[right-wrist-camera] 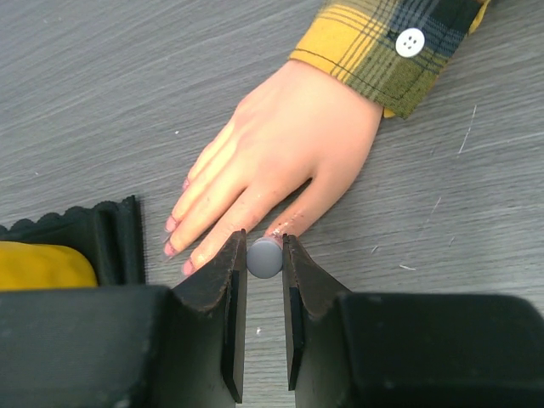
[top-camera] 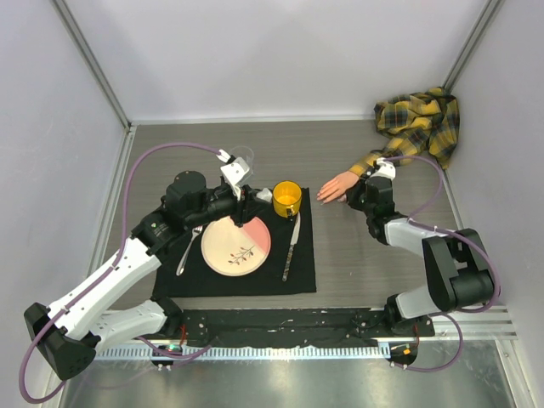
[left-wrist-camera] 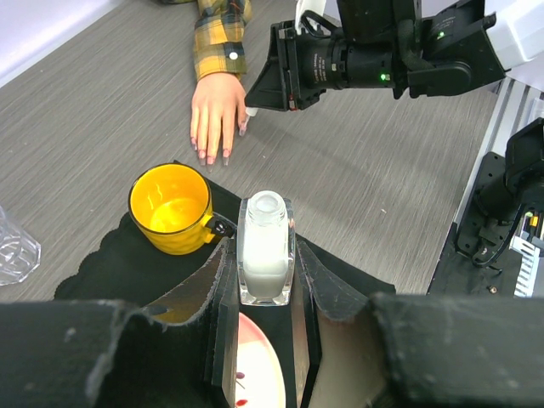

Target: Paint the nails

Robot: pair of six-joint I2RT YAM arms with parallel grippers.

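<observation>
Peach hand (right-wrist-camera: 289, 144), pink nails (right-wrist-camera: 169, 249); yellow-black plaid sleeve (right-wrist-camera: 374, 47). Plate (top-camera: 229, 242) cream, pink wedge, dark sprig; yellow mug (top-camera: 287, 198) at its one o'clock. Black mat (top-camera: 299, 274). My bottle (left-wrist-camera: 266, 246) milky white; cap (right-wrist-camera: 264, 257) grey.

No legible text, brand, number or sign in any view. Faint raised marking on clear cup (left-wrist-camera: 15, 248) at frame edge, possibly a logo, too cropped to read. Plate (top-camera: 219, 242): twig motif only, no lettering.

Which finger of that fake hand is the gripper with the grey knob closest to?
The thumb, splayed apart from the four fingers lying together. The right gripper holds the grey knob right at its tip.
</observation>
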